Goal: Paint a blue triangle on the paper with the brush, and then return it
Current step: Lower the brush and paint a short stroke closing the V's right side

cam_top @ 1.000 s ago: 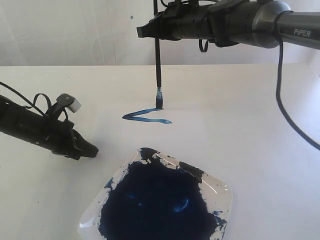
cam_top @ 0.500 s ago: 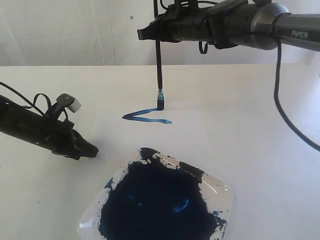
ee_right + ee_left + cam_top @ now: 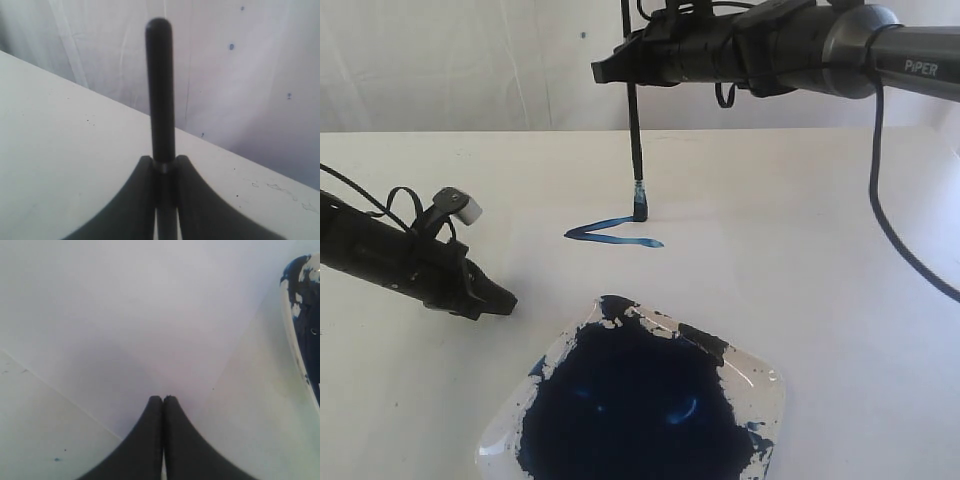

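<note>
My right gripper (image 3: 618, 66) is shut on the black handle of the brush (image 3: 636, 140), which stands almost upright. Its blue bristle tip (image 3: 640, 210) touches the paper (image 3: 740, 215) at the right end of the upper stroke of the blue triangle (image 3: 620, 240), two thin blue lines meeting in a point at the left. In the right wrist view the brush (image 3: 160, 90) rises from between the fingers of the right gripper (image 3: 163, 161). My left gripper (image 3: 503, 299) rests low at the left, shut and empty. Its closed tips (image 3: 163, 399) hover over the paper (image 3: 150, 315).
A square clear tray (image 3: 766, 388) holding a large dark blue paint pool sits at the front, below the painted lines. Its rim (image 3: 287, 315) shows in the left wrist view. A pale wall stands behind the table. The right arm's cable (image 3: 890, 220) hangs at the right.
The right gripper has drifted slightly left, leaning the brush handle a little. The bristle tip stays on almost the same spot. The left arm has not moved.
</note>
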Controlling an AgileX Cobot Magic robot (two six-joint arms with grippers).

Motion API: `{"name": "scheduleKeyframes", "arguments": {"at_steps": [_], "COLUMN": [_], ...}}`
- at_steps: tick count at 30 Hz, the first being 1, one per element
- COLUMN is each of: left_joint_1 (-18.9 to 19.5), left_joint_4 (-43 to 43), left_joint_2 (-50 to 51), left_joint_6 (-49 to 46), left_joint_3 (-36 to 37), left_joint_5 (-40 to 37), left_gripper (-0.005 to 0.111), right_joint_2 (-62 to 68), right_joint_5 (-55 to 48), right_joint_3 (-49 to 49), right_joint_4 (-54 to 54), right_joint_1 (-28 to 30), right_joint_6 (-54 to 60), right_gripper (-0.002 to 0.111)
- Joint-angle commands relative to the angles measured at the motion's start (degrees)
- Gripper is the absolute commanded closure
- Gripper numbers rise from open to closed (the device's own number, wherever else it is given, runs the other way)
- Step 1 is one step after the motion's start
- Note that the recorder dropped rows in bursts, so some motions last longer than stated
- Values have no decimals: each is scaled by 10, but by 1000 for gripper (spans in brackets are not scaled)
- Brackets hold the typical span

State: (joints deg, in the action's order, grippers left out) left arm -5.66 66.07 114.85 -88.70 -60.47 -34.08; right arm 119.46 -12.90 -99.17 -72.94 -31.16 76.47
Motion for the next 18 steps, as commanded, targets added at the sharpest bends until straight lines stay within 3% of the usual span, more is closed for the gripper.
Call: {"name": "scheduleKeyframes", "arguments": {"at_steps": [1,18], "left_joint_1": [-2,-2], "left_joint_4": [2,2], "left_joint_2": [-2,-2], "left_joint_6": [0,0], "left_joint_3": [0,0], "left_joint_5": [-14,-14], "left_gripper": [107,107], "right_joint_2": [-6,-18], "right_joint_5": [-9,-40], "right_joint_3": [-2,-2], "right_joint_4": [29,211], "right_joint_1": [3,3], "right_joint_6": [-7,-197], "right_gripper": [108,108]}}
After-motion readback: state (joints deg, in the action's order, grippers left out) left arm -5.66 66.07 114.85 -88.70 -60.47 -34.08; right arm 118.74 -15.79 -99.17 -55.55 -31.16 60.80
